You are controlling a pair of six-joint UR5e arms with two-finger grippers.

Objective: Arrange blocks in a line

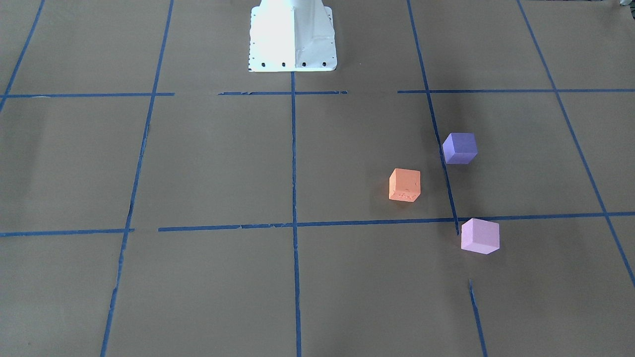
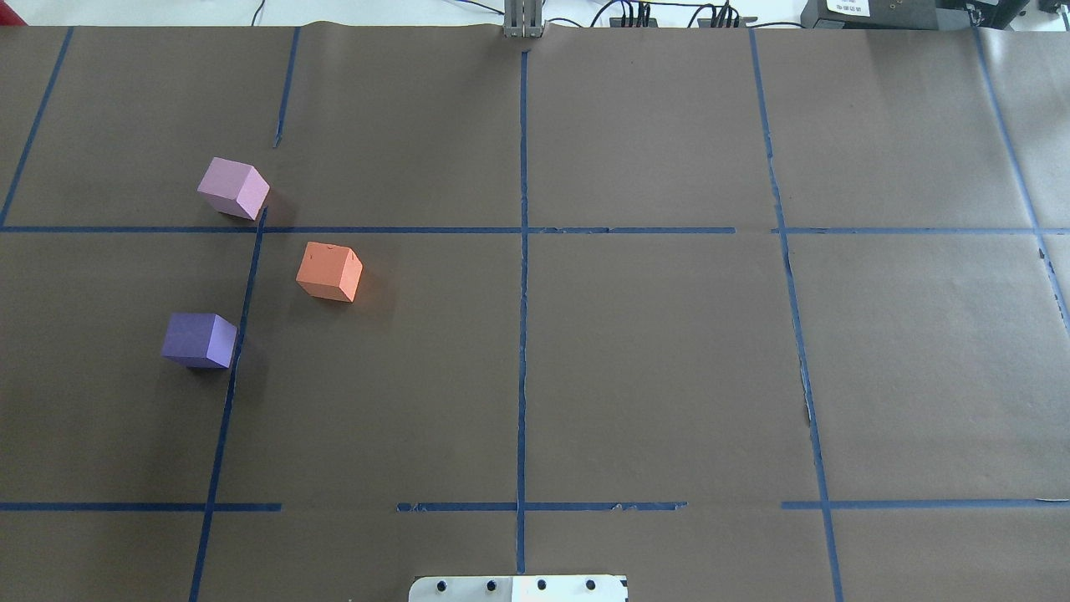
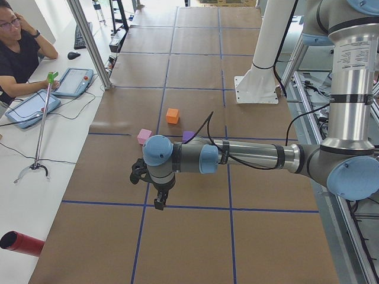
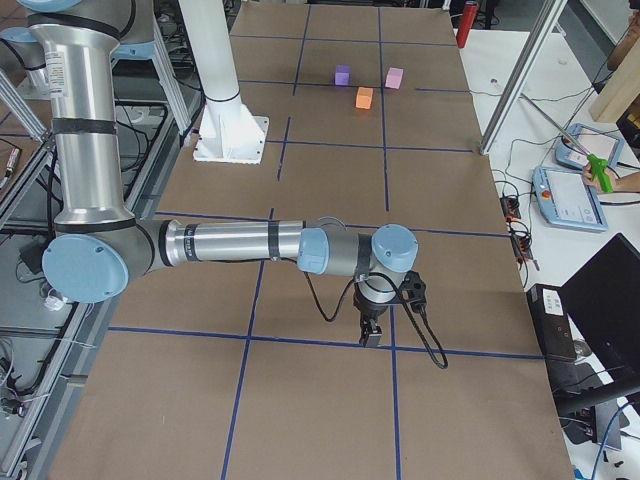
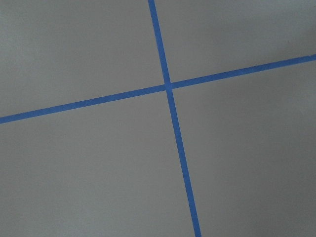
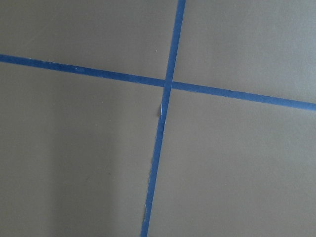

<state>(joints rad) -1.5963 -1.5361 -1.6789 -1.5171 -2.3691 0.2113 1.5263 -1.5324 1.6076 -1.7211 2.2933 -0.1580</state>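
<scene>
Three cubes sit on the brown paper on my left half of the table, spread in a loose triangle and not touching. The orange block (image 2: 329,272) (image 1: 405,185) is nearest the centre line. The dark blue-purple block (image 2: 200,340) (image 1: 460,148) is closest to me. The pale pink block (image 2: 234,188) (image 1: 479,236) is farthest. My left gripper (image 3: 159,204) hangs over the table's left end, well apart from the blocks. My right gripper (image 4: 371,338) hangs over the right end. I cannot tell whether either is open. Both wrist views show only paper and blue tape.
Blue tape lines (image 2: 523,251) divide the paper into a grid. The white robot base (image 1: 292,37) stands at the table's near middle edge. A side bench with tablets (image 3: 74,81), a metal post (image 3: 89,41) and a red cylinder (image 3: 22,243) lies past the far edge.
</scene>
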